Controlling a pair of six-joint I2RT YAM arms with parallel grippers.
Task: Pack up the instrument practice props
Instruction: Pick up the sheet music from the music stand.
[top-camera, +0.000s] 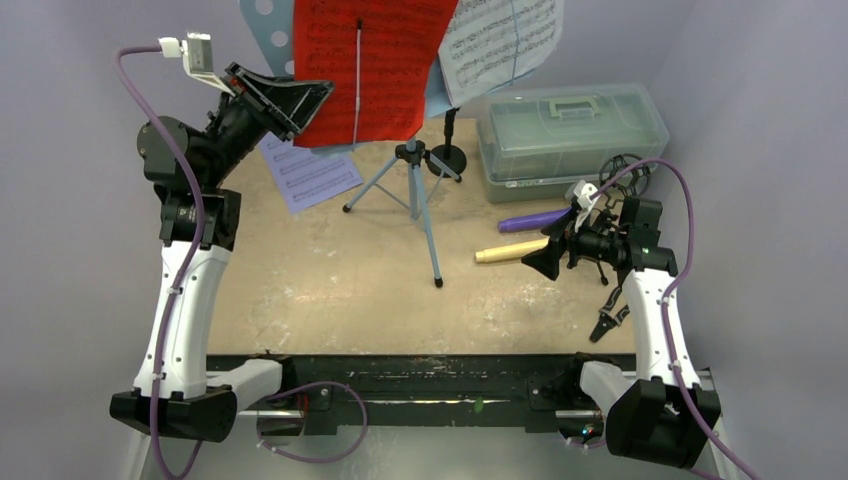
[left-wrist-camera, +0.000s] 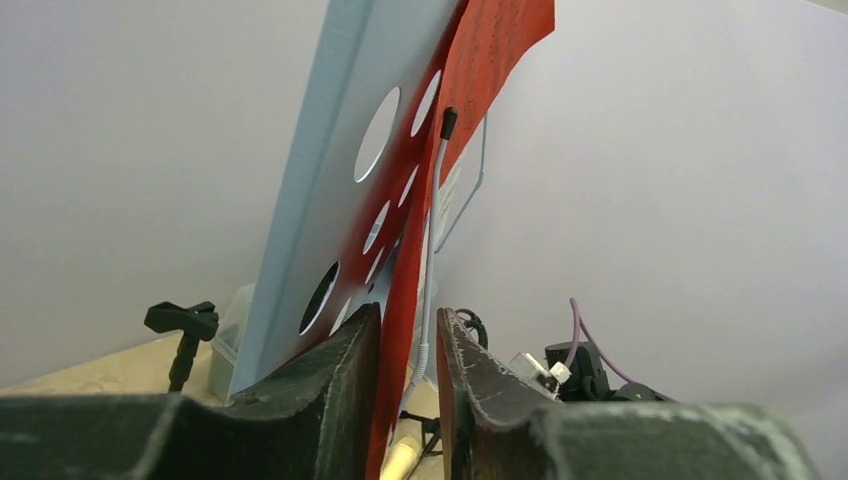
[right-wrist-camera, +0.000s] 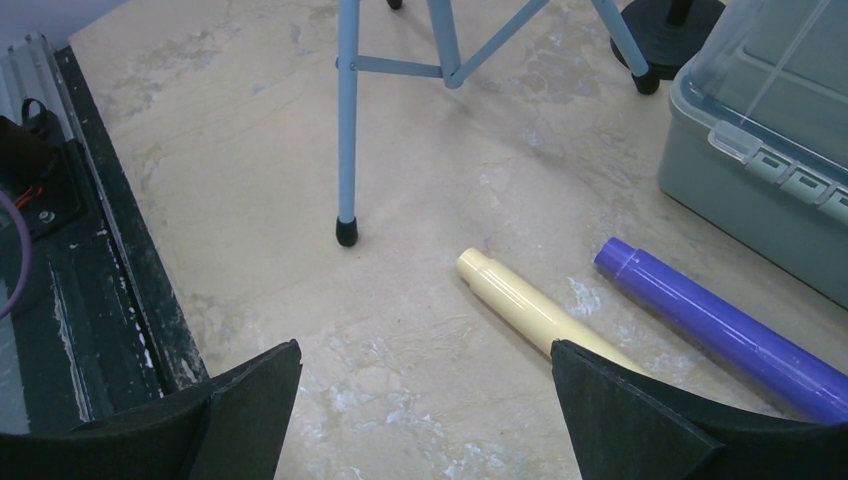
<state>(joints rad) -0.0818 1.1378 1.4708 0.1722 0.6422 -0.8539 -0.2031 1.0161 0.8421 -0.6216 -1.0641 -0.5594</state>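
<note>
Reaching up at upper left of the overhead view, the left gripper (top-camera: 318, 92) is bracketing the lower left corner of the red folder (top-camera: 375, 70). In the left wrist view its jaws are standing narrowly parted: the folder is lying against one finger and a slit is showing beside the other, so nothing is being pinched.

- Red folder: leaning on the light-blue music rest (top-camera: 262, 18) at top centre. Not packed.
- Music rest: standing upright on its tripod legs (top-camera: 415, 195). Not folded.
- Loose sheet (top-camera: 310, 172): lying flat on the table (top-camera: 330, 290), just below the left gripper.
- Sheet music (top-camera: 500, 40): sitting on the rest, right of the folder.
- Mic holder (top-camera: 447, 157): standing on its round base just behind the tripod.
- Plastic box (top-camera: 570, 135): sitting at upper right with its lid down.
- Purple tube (top-camera: 533, 220) and cream tube (top-camera: 510, 252): lying near each other on the table in front of the box.
- Right gripper (top-camera: 548, 258): hovering at the right end of the cream tube, jaws spread wide and holding nothing.
- Second mic holder (top-camera: 625, 172): sitting beside the box, partly hidden by the right arm.
- Strap (top-camera: 608, 322): lying at lower right.

Judging from this, the packing is only beginning. No prop is put away, and every item is waiting to be collected. The folder is looking like the first item in hand.
</note>
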